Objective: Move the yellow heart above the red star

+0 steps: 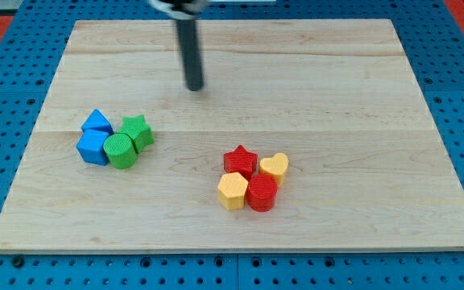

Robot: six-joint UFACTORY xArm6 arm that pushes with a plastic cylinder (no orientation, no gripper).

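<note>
Seen without jaws: only a straight dark rod, my tip (194, 87) resting on the pale wooden surface (337, 97), well apart from every block. Spotted toward the view's lower right: yellow heart-shaped block (274, 167), touching the red star-shaped block (240, 160) on its right side. Judged best: circle round to the heart's lower right, then nudge up and leftward, sparing the star.

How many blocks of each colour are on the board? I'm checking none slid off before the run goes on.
Blue: 2, blue block at the top and blue cube
Green: 2, green star and green cylinder
Red: 2, red star and red cylinder
Yellow: 2, yellow heart and yellow hexagon
Total: 8
</note>
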